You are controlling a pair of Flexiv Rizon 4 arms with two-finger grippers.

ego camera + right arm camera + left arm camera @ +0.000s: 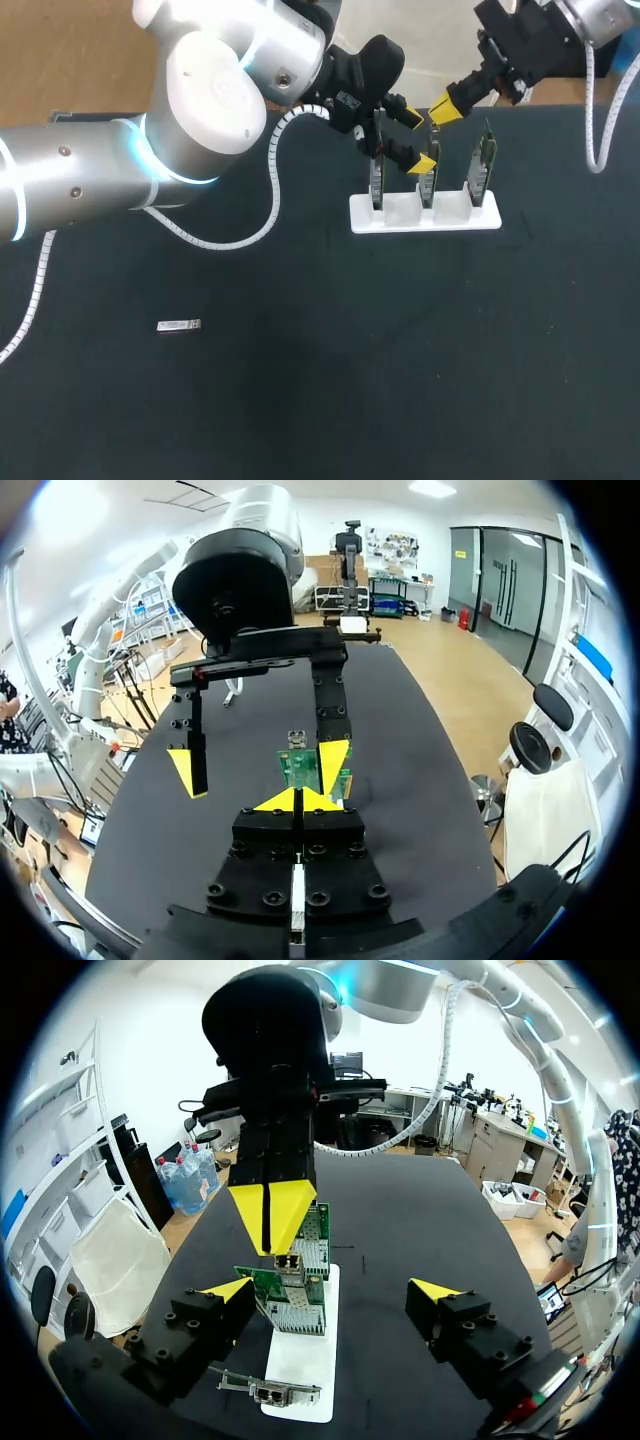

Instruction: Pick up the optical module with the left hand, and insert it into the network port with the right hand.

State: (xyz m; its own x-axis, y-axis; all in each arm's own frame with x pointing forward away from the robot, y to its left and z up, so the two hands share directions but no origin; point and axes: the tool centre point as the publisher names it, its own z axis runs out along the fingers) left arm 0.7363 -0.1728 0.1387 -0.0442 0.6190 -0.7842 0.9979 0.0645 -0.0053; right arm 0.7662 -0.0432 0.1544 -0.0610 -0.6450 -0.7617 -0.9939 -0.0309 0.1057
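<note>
The optical module [179,326], a small silver bar, lies flat on the dark table at the front left, far from both grippers and seen only in the head view. Three upright network cards stand in a white holder [425,212] at the back. My left gripper [420,140] is open at the cards' tops, and the middle card [295,1290] stands between its fingers with nothing gripped. My right gripper [447,103] hovers just behind and above the cards, shut with nothing between its tips. Seen from the right wrist, that gripper [300,800] points at a card [297,767].
The left arm's white cable [272,190] loops over the table beside the holder. The right arm's cable [597,120] hangs at the back right. A nearer card [270,1392] sits low under the left gripper.
</note>
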